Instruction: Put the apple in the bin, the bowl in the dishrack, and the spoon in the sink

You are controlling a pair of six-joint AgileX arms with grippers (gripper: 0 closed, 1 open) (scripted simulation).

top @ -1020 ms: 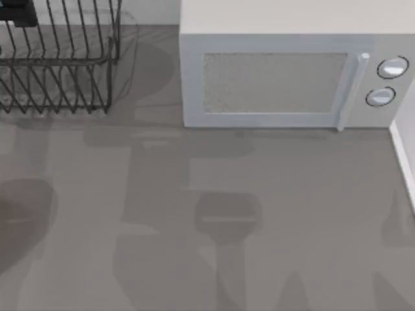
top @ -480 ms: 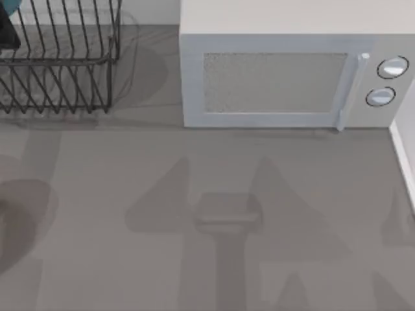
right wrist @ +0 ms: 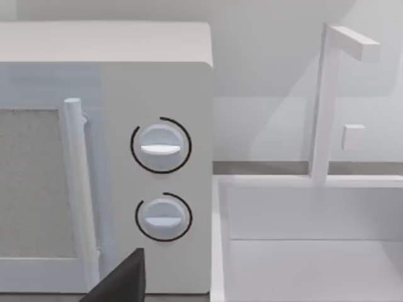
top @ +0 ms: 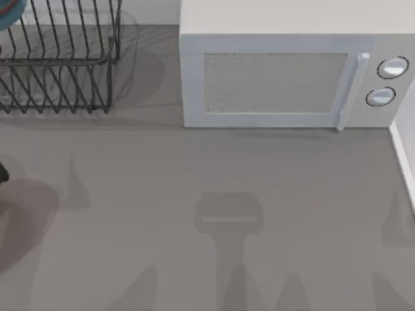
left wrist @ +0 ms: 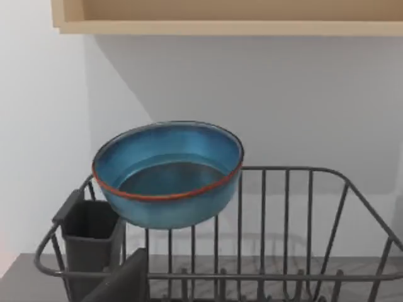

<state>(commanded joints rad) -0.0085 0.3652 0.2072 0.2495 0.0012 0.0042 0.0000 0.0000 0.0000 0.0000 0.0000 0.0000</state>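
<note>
Over the dishrack sits the blue bowl, seemingly placed; apple and spoon remain for us, and we cannot tell either gripper's state.

A grey counter spreads flat and matte, crossed by soft dark shadows. At its back stands a white microwave, the landmark here: a speckled door window, a vertical bar handle and two round dials stacked one above the other beside the handle. Just right of the microwave, a white basin is sunk into the counter, and a squared white tap rises behind it. Behind the microwave runs a plain pale wall, with broad slanting shadows across it. Well to the left of the microwave, a light wooden shelf hangs on the wall.
</note>
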